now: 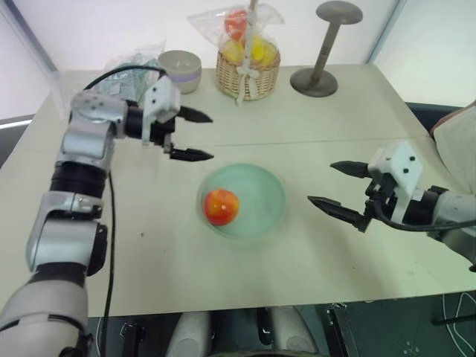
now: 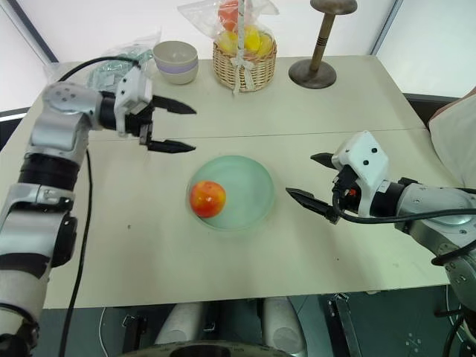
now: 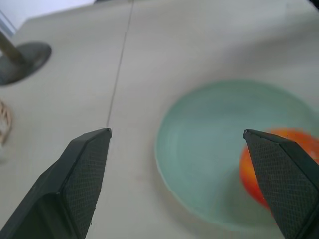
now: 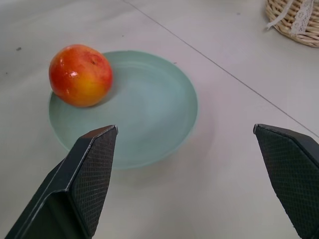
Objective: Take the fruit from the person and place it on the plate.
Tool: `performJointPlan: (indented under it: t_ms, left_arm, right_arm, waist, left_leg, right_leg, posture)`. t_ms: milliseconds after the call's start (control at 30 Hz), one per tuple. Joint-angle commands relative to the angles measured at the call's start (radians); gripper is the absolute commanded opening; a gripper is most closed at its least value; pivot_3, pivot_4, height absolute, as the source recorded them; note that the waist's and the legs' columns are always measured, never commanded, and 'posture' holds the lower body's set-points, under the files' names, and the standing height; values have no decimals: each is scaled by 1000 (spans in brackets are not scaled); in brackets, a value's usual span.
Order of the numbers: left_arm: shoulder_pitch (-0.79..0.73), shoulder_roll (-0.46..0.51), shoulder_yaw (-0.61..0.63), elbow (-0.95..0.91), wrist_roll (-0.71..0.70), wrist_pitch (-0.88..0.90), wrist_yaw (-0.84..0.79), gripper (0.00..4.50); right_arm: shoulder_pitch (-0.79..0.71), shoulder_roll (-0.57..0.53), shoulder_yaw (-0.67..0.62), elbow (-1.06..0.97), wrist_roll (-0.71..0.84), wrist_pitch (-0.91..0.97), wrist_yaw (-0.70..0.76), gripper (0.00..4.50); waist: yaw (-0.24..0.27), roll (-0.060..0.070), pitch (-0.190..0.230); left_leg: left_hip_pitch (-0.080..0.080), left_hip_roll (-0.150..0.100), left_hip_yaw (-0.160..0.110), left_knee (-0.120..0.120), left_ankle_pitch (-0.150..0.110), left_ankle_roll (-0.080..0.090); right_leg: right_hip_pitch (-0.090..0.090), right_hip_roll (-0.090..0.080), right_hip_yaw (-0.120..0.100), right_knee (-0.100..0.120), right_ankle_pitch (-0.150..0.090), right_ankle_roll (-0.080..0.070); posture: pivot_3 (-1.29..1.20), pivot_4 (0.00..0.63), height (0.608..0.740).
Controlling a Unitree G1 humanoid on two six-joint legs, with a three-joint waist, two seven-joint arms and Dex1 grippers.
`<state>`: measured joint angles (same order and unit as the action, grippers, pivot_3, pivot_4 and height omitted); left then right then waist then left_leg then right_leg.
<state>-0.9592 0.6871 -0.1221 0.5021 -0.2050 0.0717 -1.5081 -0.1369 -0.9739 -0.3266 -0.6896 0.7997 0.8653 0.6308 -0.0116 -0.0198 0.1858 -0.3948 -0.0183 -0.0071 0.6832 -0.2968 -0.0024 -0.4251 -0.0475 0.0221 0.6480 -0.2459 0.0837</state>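
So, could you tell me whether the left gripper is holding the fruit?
No, the left gripper hangs open and empty above the table, while the fruit rests on the plate.

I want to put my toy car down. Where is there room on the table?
Bare table lies in front of the plate, along the near edge. It is crowded at the back, by the bowl, basket and stand.
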Motion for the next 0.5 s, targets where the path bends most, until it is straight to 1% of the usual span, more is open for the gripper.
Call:
performJointPlan:
  t_ms: [33, 233, 500]
  left_arm:
    - [61, 72, 32, -135, -5, 1, -2, 4438]
    - [151, 127, 56, -250, -37, 69, 24, 4438]
    - [159, 131, 58, -281, -65, 108, 23, 4438]
  right_arm:
    - [-31, -13, 4, -3, -9, -25, 20, 4500]
    - [-63, -11, 33, 14, -21, -26, 48, 4500]
    - [-79, -13, 34, 18, -27, -16, 75, 4500]
  waist:
    - [1, 0, 0]
    - [4, 0, 0]
    - [1, 0, 0]
  left_leg:
    - [0, 0, 0, 0, 0, 0]
    - [0, 0, 0, 0, 0, 0]
    - [0, 0, 0, 0, 0, 0]
  right_leg:
    - [0, 0, 0, 0, 0, 0]
    - [0, -1, 0, 0, 0, 0]
    - [0, -1, 0, 0, 0, 0]
  posture:
    - [0, 150, 740]
    - [0, 150, 740]
    - [0, 150, 740]
